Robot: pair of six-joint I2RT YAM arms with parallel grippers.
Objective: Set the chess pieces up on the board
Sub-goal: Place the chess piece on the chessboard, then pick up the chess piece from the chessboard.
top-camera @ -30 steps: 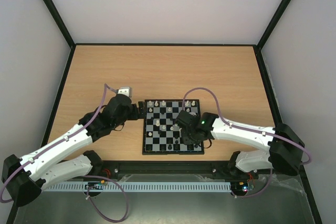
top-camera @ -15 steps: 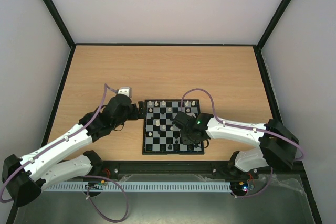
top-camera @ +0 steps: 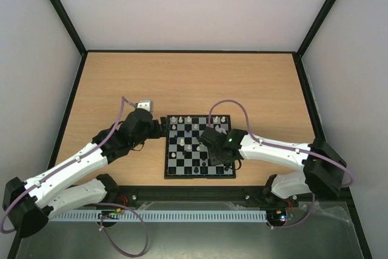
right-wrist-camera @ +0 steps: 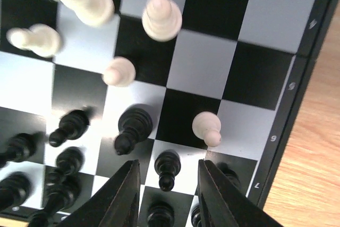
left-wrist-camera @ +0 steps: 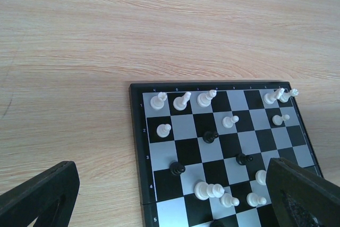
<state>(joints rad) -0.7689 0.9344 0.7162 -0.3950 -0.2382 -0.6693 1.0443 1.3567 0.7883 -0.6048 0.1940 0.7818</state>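
top view high overhead, wrist views close, all share the board

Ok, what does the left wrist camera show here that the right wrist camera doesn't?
Only the left wrist view: a wide stretch of table, a corner of the board, a row of cream pieces along its far edge, and the left gripper spread wide with nothing held.

Only the right wrist view: a close-up of crowded black pieces by the numbered edge, and the right gripper parted around one small black piece, with a gap on each side.

Both: the chequered board, with cream and black pieces mixed.
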